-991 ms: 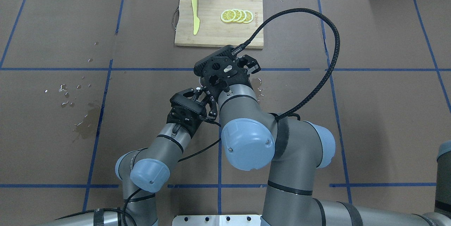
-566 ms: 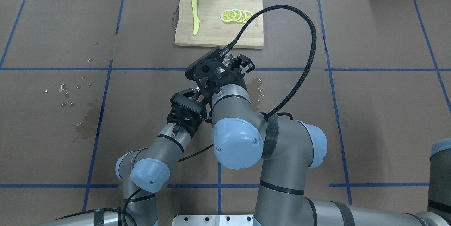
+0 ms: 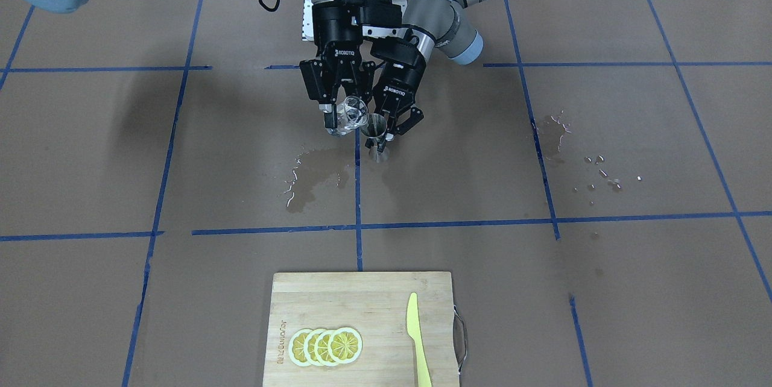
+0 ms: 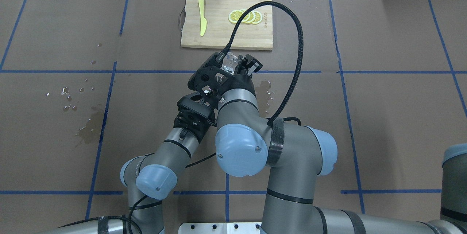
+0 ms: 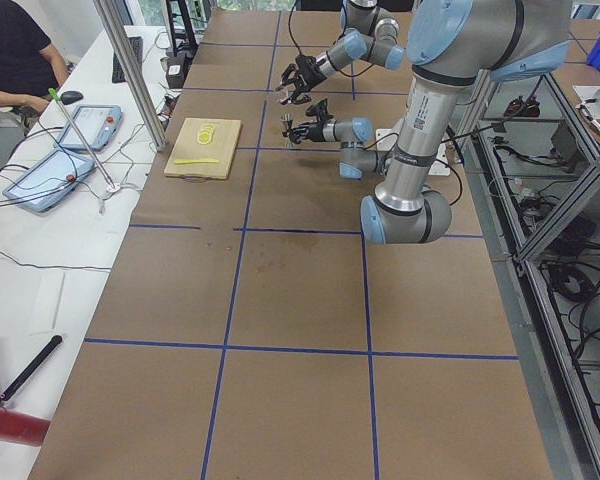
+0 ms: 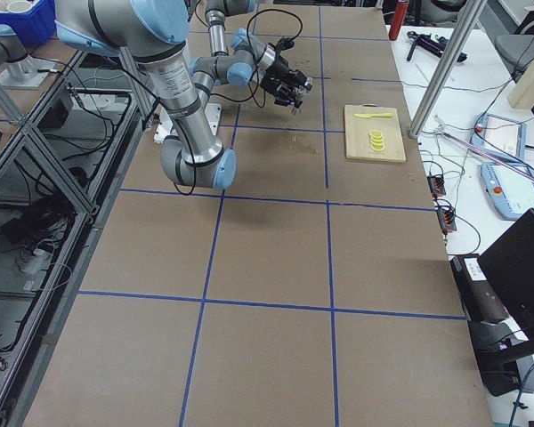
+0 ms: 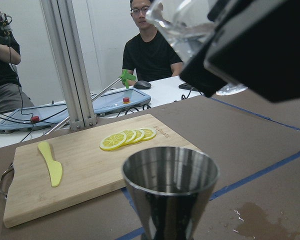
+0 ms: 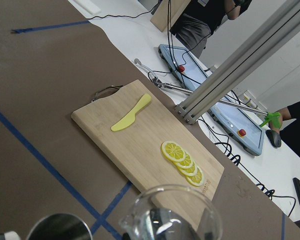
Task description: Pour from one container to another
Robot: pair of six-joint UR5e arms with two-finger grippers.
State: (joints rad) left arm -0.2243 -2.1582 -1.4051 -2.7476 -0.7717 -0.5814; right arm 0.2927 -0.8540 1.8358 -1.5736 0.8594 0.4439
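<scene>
My right gripper (image 3: 339, 117) is shut on a clear glass (image 3: 351, 114), which is tilted toward a steel cup (image 3: 375, 126). My left gripper (image 3: 387, 132) is shut on that cup and holds it upright just above the table. In the left wrist view the steel cup (image 7: 170, 192) fills the lower middle, and the glass (image 7: 182, 20) hangs above and beyond its rim. The right wrist view shows the glass rim (image 8: 170, 212) with the cup mouth (image 8: 60, 229) to its lower left. From overhead the glass (image 4: 230, 62) shows in my right gripper (image 4: 238, 65); the right wrist hides part of my left gripper (image 4: 199, 103). No stream is visible.
A wooden cutting board (image 3: 362, 296) lies on the far side with lemon slices (image 3: 325, 346) and a yellow knife (image 3: 417, 339). A wet puddle (image 3: 313, 176) spreads under the grippers. Water drops (image 3: 597, 164) dot the paper on my left. Operators sit beyond the table.
My right arm has turned its wrist, so the glass now shows tilted in the overhead view. The left arm has stayed put.
</scene>
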